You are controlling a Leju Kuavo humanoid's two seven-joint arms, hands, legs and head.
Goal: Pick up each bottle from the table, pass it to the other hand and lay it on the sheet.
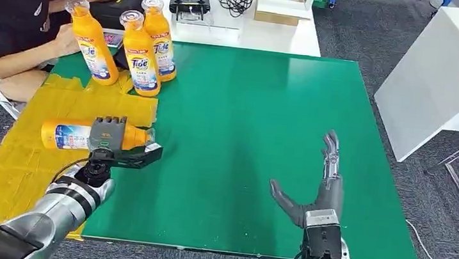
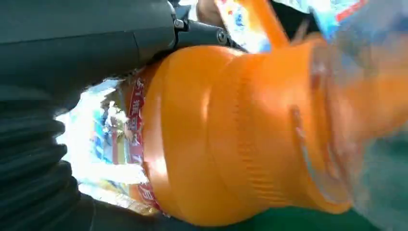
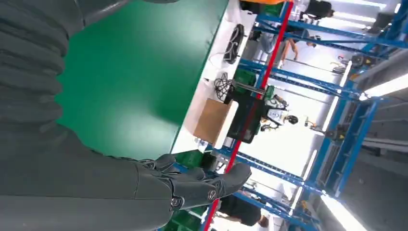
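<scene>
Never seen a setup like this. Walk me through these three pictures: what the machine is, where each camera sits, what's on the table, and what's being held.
This is a humanoid robot with two silver arms. The head view looks down from its body. Its left robot hand holds an orange bottle on its side over the yellow sheet. The right robot hand is open above the green mat, holding nothing. Three more bottles stand upright near a seated person. The other two pictures come from wrist cameras: the left one shows the held bottle up close, the right one its own fingers.

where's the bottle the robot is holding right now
Head view, left side: the bottle lies sideways in the left robot hand, over the yellow sheet at the green mat's edge.
</scene>
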